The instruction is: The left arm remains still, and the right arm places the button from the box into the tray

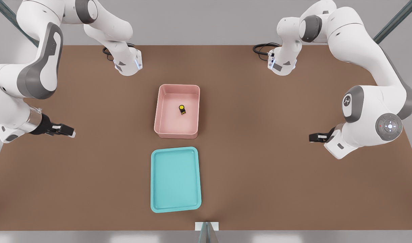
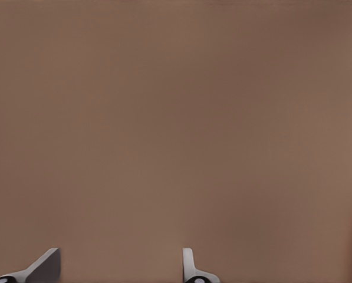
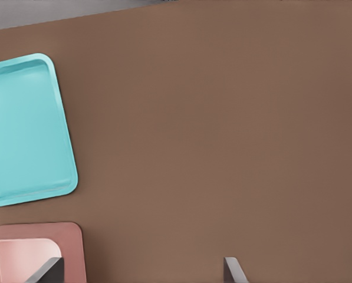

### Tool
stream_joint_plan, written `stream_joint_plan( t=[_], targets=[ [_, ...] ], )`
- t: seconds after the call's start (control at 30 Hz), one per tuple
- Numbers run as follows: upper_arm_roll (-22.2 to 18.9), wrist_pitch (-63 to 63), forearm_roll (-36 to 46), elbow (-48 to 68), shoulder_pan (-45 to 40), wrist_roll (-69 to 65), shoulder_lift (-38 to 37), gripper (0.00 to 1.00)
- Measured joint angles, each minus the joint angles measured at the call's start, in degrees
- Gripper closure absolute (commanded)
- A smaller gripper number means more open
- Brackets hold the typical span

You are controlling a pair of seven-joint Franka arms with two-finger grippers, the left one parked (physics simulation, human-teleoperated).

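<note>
The button (image 1: pixel 181 108), black with a yellow cap, lies inside the pink box (image 1: pixel 179 86) at the table's middle. Just nearer the table's front edge lies the turquoise tray (image 1: pixel 175 179), with nothing in it. My gripper (image 1: pixel 67 131) hangs over bare table at the front view's left, well apart from the box and about level with its near wall. The right wrist view shows the gripper (image 3: pixel 143 274) open, its fingers (image 3: pixel 49 272) spread wide with nothing between them. That view also holds the tray (image 3: pixel 25 130) and a corner of the box (image 3: pixel 69 247); the button is hidden there.
The parked arm (image 1: pixel 368 111) stands at the front view's right, its gripper (image 1: pixel 315 137) over bare table. Both arm bases, with black cables (image 1: pixel 261 50), sit at the far edge. A small white bracket (image 1: pixel 206 226) marks the front edge.
</note>
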Motion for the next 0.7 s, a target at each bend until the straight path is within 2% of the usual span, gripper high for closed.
stream_joint_plan(
  t=[0.07,0.1,0.23,0.37,0.47,0.53,0.7],
  targets=[
    [0.7,0.5,0.1,0.2,0.1,0.2,0.0,0.00],
    [2.9,0.7,0.0,0.3,2.2,0.4,0.0,0.00],
    [6.9,0.6,-2.0,0.6,20.2,1.5,0.3,0.00],
    [11.9,1.9,0.2,-10.3,30.2,7.8,-0.6,0.00],
    [12.7,8.9,1.9,-28.3,35.3,14.2,-6.7,0.00],
    [12.7,15.6,2.2,-36.9,37.2,18.3,-8.1,0.00],
    [11.0,28.9,0.5,-41.3,37.1,26.0,-4.5,0.00]
  ],
)
